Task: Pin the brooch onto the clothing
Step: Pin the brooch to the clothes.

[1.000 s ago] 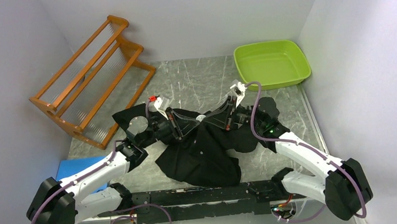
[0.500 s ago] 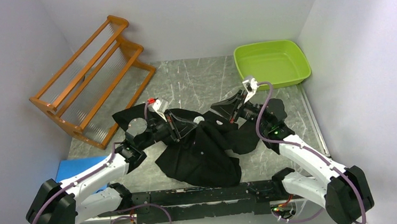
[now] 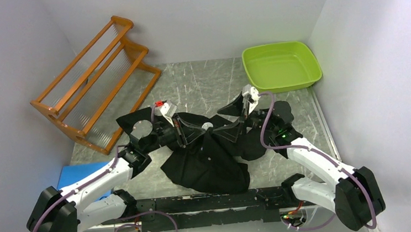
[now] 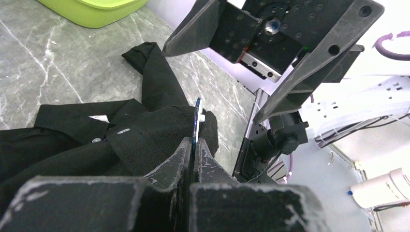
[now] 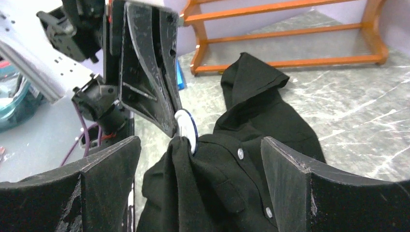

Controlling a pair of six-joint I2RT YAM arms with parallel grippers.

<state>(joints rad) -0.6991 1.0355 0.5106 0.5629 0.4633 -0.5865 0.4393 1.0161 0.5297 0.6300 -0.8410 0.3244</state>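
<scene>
The clothing, a black button-up shirt (image 3: 212,162), lies crumpled in the middle of the table. My left gripper (image 3: 202,128) is shut on the brooch (image 4: 197,120), a thin white disc with a blue rim, held edge-on at its fingertips (image 4: 186,147). A raised fold of the shirt (image 5: 193,174) bunches against the brooch (image 5: 186,129) and hangs from it. My right gripper (image 3: 227,120) stands open facing the left one, a short way right of the brooch, with its jaws either side of the shirt's button placket (image 5: 239,153) and nothing gripped.
An orange wooden rack (image 3: 96,80) stands at the back left and a lime green tray (image 3: 281,65) at the back right. A blue object (image 3: 74,174) lies by the left arm. White walls close in both sides.
My right gripper went from shut beside the brooch to wide open. The left gripper stays shut on the brooch in the same place.
</scene>
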